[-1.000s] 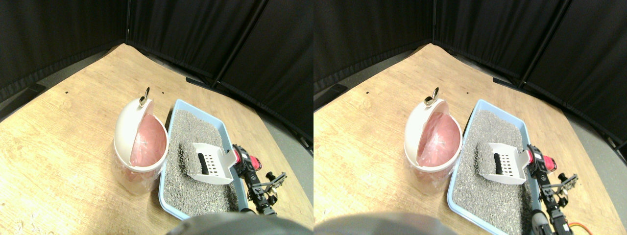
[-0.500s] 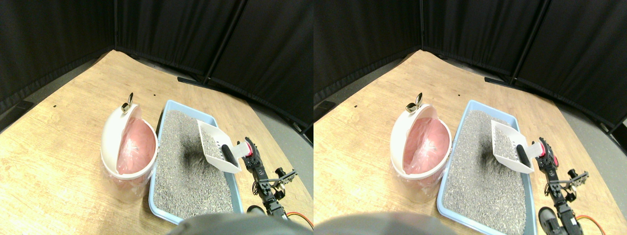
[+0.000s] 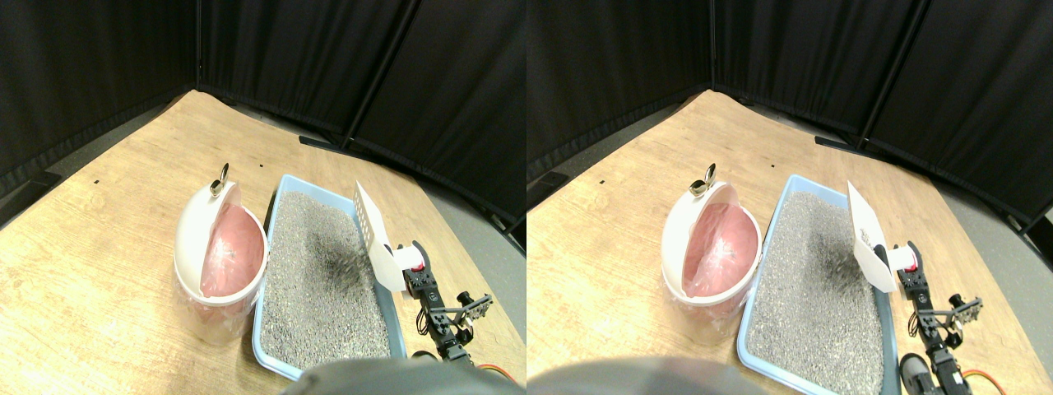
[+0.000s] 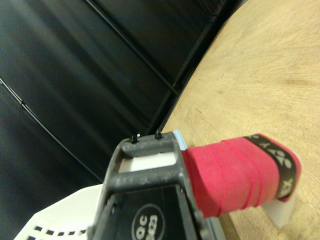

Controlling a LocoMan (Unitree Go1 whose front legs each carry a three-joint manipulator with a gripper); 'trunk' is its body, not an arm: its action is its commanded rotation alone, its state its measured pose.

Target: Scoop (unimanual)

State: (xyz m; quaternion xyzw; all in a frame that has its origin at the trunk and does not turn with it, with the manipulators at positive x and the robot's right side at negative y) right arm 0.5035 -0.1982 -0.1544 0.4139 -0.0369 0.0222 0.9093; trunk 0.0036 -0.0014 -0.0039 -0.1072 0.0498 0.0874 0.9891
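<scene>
The white slotted scoop (image 3: 372, 234) hangs in the air over the right rim of the blue litter tray (image 3: 262, 290), tipped up on its edge with its back toward me. Its red-wrapped handle (image 3: 415, 262) runs into my right gripper (image 3: 417, 271), which is shut on it. The wrist view shows that red handle (image 4: 235, 175) beside the dark jaw frame, and a corner of the scoop (image 4: 55, 220). Grey litter (image 3: 321, 304) fills the tray, with a dark dug patch (image 3: 333, 259) near the scoop. What the scoop carries is hidden.
A white bin (image 3: 197, 239) with a pink liner (image 3: 232, 257) stands open against the tray's left side, a metal clip (image 3: 220, 178) on its lid. Black curtains (image 3: 271, 58) wall the wooden table (image 3: 90, 263). My arm's links (image 3: 448, 317) stand right of the tray.
The scoop has risen out of the litter, swung toward the tray's right rim and tipped up on its edge. The camera has shifted a little.
</scene>
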